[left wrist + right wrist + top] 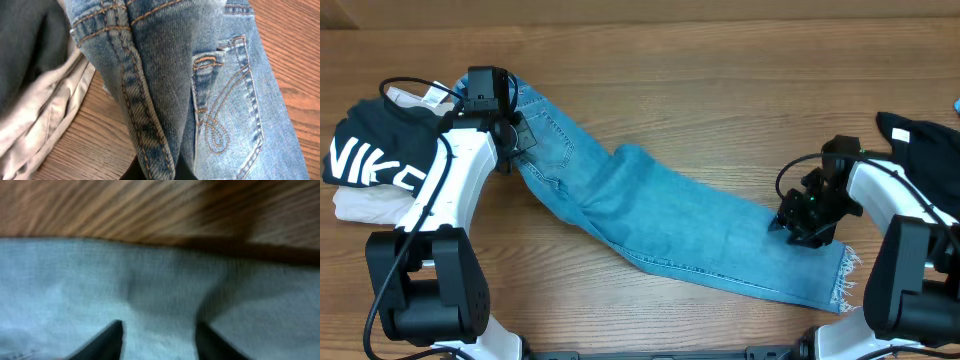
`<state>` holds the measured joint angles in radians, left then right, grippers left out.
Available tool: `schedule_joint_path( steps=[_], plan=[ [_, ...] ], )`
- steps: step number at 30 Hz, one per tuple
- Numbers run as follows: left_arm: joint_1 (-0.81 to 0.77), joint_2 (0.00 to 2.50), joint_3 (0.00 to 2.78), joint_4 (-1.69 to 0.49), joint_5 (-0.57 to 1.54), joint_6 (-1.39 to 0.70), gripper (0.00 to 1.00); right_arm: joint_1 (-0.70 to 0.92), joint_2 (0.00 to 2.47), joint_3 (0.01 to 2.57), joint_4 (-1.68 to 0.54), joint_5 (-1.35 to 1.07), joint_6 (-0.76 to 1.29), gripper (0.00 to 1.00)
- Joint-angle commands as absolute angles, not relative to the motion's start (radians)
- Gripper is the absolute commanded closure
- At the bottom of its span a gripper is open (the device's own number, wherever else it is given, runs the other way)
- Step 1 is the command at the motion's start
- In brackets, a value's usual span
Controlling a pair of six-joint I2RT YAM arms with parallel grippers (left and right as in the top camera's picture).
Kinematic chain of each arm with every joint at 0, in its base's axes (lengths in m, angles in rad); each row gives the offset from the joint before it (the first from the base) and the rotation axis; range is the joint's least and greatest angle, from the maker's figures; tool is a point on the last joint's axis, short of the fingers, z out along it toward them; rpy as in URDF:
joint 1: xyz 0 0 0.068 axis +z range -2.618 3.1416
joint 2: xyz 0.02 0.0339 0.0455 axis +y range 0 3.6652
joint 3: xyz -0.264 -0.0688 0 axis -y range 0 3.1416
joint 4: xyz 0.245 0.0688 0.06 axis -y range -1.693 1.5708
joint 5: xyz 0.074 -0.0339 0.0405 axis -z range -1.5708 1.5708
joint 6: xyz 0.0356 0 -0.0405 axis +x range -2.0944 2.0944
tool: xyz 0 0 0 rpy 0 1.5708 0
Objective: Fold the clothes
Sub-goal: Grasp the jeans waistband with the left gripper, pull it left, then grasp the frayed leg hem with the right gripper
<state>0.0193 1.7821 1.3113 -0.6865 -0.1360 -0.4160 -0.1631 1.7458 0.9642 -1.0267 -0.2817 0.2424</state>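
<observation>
Light-blue jeans [660,215] lie stretched at a slant across the wooden table [720,60], waist at the far left, frayed hem [845,280] at the near right, so their long axis runs straight from one of my grippers to the other. My left gripper [512,132] sits at the waist end, clamped tight on a thick ridge of denim just below the waistband [100,25], with the stitched back pocket [225,100] lying just beside it in the left wrist view. My right gripper [802,222] is down on the lower leg, a little short of the hem, its jaws standing part-way open with flat denim between the fingers [107,340]; I cannot tell from the blurred right wrist view whether they have any cloth pinched. Each end of the garment lies under the arm nearer to it, so I judge the coming fold turns on carrying one end along that slanted line toward the other, and the hem end looks the lighter one to bring over once the right jaws have a sure hold. A black NIKE top [370,160] on a beige garment [360,208] lies just left of the waist, and another black garment [920,140] waits at the far right, apart from the jeans.
</observation>
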Motion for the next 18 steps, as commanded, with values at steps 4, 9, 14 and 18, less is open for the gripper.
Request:
schedule_joint_path(
  steps=[4,9,14,18],
  plan=[
    [0.013,1.748,1.378,-0.719,-0.157,-0.336,0.96,-0.164,1.744,0.928,-0.901,-0.281,0.266,0.95],
    [0.013,1.748,1.378,-0.729,-0.157,-0.327,0.95,-0.180,1.744,0.965,-0.904,-0.273,0.267,0.28],
    [0.013,1.748,1.378,-0.730,-0.157,-0.327,0.93,-0.157,1.768,0.928,-0.856,-0.220,0.336,0.44],
    [0.013,1.748,1.378,-0.739,-0.157,-0.311,0.91,-0.152,1.787,0.925,-0.838,-0.217,0.368,0.95]
  ],
)
